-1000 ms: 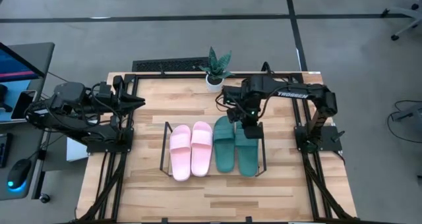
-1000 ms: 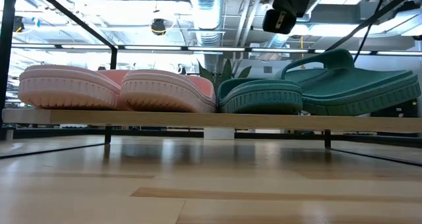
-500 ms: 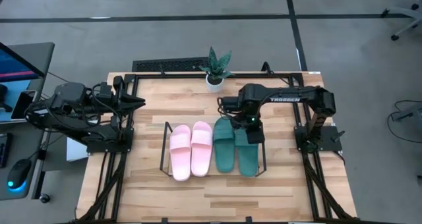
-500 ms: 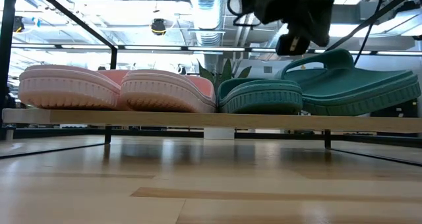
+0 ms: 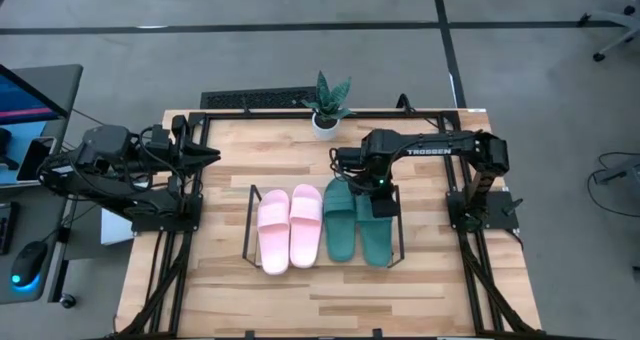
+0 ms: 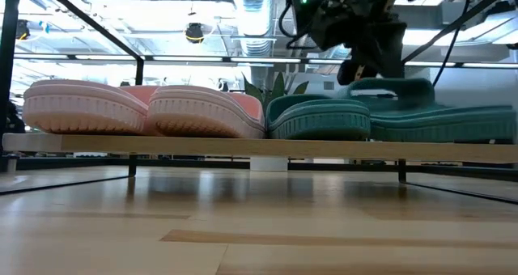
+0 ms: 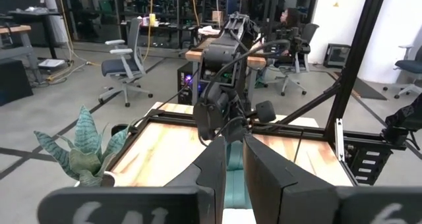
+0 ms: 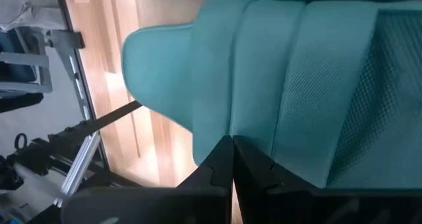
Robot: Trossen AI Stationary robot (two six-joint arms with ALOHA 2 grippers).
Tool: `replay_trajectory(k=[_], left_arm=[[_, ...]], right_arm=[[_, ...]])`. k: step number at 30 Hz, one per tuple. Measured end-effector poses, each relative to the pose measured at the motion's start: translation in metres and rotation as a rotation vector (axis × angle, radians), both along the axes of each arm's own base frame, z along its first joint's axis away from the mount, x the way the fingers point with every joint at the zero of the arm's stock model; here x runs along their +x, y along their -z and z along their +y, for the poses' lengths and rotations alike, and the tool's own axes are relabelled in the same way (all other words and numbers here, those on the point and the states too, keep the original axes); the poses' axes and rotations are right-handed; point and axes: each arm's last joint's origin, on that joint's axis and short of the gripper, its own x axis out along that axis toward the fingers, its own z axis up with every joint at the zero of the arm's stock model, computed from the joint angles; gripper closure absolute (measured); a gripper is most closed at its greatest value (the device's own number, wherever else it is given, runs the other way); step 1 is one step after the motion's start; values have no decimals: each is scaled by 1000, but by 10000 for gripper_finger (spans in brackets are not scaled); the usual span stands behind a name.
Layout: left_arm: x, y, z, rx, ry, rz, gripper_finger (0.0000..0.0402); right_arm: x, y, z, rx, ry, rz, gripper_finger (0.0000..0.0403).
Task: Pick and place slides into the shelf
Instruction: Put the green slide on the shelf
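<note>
Two pale pink slides (image 5: pixel 275 232) (image 5: pixel 305 225) and two dark green slides (image 5: pixel 340 220) (image 5: pixel 377 235) lie side by side, soles down, on the low black wire shelf (image 5: pixel 249 225). The low view shows their near ends on the shelf's board (image 6: pixel 259 145). My right gripper (image 5: pixel 380 192) is shut and stands over the far part of the right green slide (image 8: pixel 316 85). My left gripper (image 5: pixel 212 155) waits at the table's left side with a narrow gap between its fingers (image 7: pixel 235 155). My right gripper comes down from above with shut fingers (image 8: pixel 221 165) onto the right green slide, at the toe-side edge of its wide strap (image 8: pixel 254 118). The slide lies flat on the shelf under it (image 6: pixel 437 121).
A small potted plant (image 5: pixel 326 105) stands at the table's far edge, just beyond the shelf. A larger black metal frame (image 5: pixel 300 114) edges the table. Bare wood lies near of the shelf (image 5: pixel 320 300). A desk with a monitor sits left of the table.
My right gripper has come down onto the right green slide. That slide sat tilted, its right side raised off the shelf; now it lies flat beside the other green one. The pink slides and my left arm have kept still.
</note>
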Motion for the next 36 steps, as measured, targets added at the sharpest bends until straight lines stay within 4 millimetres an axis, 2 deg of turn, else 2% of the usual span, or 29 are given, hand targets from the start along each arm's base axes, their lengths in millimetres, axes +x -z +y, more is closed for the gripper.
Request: replay_trajectory(k=[7, 20, 24, 30, 36], left_arm=[[0, 0, 0, -6, -2, 0, 361], [0, 0, 0, -9, -2, -1, 361], [0, 0, 0, -16, -3, -2, 361], [0, 0, 0, -20, -4, -2, 361], [0, 0, 0, -21, -4, -2, 361]], right_arm=[[-3, 18, -2, 7, 11, 12, 403], [3, 23, -21, -11, 118, -57, 403], [0, 33, -27, -11, 164, -37, 403], [-7, 53, -23, 15, 192, -4, 403], [-5, 59, -21, 12, 225, -9, 403]])
